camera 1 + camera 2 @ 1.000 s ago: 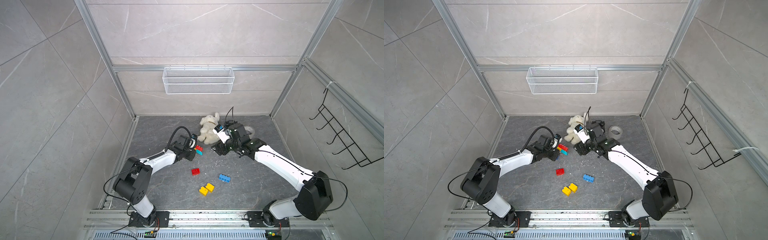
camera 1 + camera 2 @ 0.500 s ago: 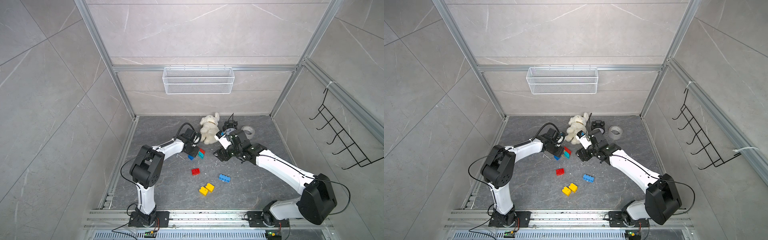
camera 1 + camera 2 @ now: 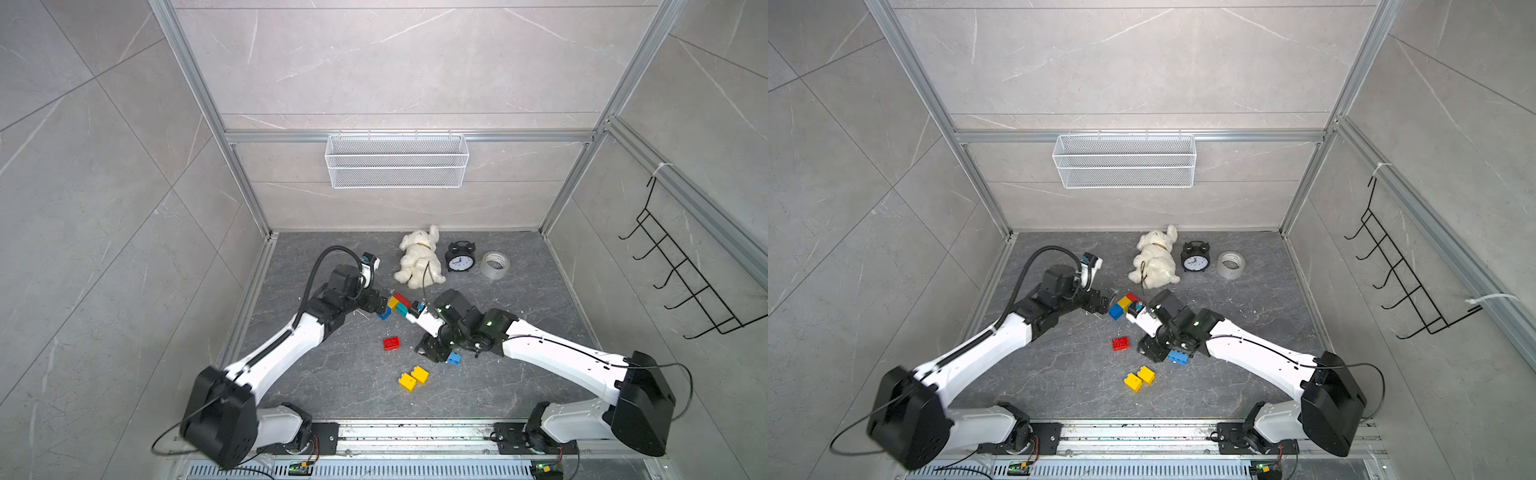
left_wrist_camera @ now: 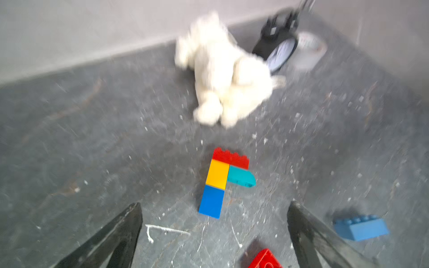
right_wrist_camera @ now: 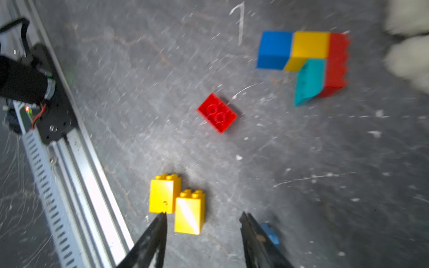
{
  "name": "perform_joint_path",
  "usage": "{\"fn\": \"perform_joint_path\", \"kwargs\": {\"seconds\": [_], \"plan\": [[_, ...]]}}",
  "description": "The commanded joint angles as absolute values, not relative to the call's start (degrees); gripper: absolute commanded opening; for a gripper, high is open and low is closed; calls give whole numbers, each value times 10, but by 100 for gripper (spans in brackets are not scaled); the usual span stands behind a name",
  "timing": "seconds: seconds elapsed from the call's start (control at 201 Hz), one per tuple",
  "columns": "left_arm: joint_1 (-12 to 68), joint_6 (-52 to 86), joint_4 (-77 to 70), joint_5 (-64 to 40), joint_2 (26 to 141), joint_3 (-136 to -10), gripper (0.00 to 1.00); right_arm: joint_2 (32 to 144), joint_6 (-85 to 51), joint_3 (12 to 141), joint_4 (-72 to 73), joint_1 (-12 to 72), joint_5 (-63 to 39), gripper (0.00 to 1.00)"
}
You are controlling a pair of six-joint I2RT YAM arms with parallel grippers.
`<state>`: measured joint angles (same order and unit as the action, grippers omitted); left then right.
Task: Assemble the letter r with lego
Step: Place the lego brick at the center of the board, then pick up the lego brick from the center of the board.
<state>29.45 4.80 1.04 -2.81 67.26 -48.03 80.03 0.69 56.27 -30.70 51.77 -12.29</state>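
Grey floor [image 3: 519,299] carries the joined lego r [image 3: 396,306], the left gripper [image 4: 214,206] spread wide and empty at its nine o'clock. Right gripper [image 5: 203,214], jaws parted on nothing, hangs at five o'clock by a loose blue brick [image 3: 454,358]; back the left off straight, sparing the letter.

We identify a robot test cell in a lab. Aluminium profiles [image 3: 282,136] frame grey stone-look panels [image 3: 395,62]. A left arm [image 3: 282,349] and a right arm [image 3: 557,353] mount on a front rail [image 3: 415,432]. A wire basket [image 3: 397,166] and a hook rack [image 3: 685,268] hang on the walls.
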Motion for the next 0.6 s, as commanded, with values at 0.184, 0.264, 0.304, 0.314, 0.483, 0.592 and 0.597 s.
{"fn": "perform_joint_path", "kwargs": {"seconds": [0.184,0.264,0.304,0.314,0.483,0.592,0.597], "plan": [[274,101,-117,-26,563,-390,100,857,-72,515,-340,564,-70,49],[275,106,-126,-16,563,-375,100,874,-73,517,-338,573,-59,47],[274,107,-132,-21,561,-367,100,882,-71,523,-340,576,-56,46],[275,107,-133,-23,560,-365,100,883,-72,523,-339,576,-56,46],[274,120,-129,-31,558,-357,100,905,-71,541,-341,580,-65,45],[274,121,-137,-25,546,-344,100,924,-66,546,-340,584,-63,45],[274,121,-138,-24,545,-344,100,925,-66,547,-340,584,-63,45]]}}
